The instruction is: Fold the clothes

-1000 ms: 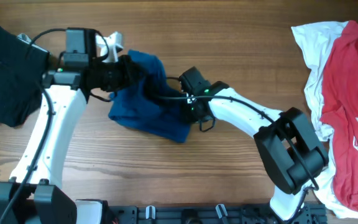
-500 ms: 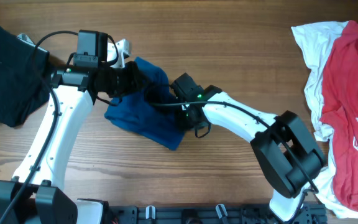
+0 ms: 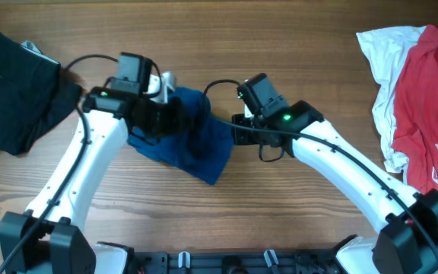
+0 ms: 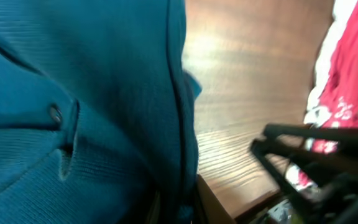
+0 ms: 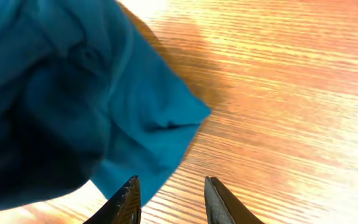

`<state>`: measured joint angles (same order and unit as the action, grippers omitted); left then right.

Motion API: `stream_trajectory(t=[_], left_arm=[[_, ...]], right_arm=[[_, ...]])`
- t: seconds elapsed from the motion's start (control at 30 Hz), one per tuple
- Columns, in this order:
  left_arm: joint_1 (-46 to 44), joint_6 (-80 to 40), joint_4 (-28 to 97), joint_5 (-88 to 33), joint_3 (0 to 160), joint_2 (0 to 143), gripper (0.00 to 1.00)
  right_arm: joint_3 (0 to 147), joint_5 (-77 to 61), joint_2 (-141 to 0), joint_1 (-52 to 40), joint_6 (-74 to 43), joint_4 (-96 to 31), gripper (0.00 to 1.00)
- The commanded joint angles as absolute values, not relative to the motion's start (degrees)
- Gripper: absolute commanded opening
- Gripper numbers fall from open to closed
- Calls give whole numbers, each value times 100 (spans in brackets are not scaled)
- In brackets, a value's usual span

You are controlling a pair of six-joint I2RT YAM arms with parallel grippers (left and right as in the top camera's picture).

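The dark blue shirt (image 3: pixel 196 144) lies crumpled on the wooden table left of centre. My left gripper (image 3: pixel 178 119) is shut on a fold of it at its upper left. In the left wrist view the blue cloth (image 4: pixel 73 93) fills the left side and runs down between the jaws (image 4: pixel 173 210). My right gripper (image 3: pixel 236 131) is open and empty, just off the shirt's right edge. In the right wrist view its fingers (image 5: pixel 169 198) stand apart over bare wood, with the shirt's edge (image 5: pixel 104 106) just ahead and to the left.
A black garment (image 3: pixel 14 84) lies at the far left edge. A white garment (image 3: pixel 382 84) with a red printed shirt (image 3: pixel 428 129) on top lies at the far right; the red one also shows in the left wrist view (image 4: pixel 353 56).
My right gripper has let go of the shirt, opened and risen. My left gripper has moved lower with the shirt still in it.
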<state>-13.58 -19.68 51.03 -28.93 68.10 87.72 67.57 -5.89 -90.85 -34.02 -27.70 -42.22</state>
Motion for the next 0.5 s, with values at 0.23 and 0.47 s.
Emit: stream_trajectory(t=[0.23, 0.47], left_arm=[[-1968, -1452, 5238, -2598, 6665, 8340, 54], [-532, -1455, 4812, -1660, 6713, 7926, 62]], right_arm=[[6729, -325, -8960, -3350, -2714, -4355, 34], [6729, -2018, -8965, -3345, -1671, -3614, 46]])
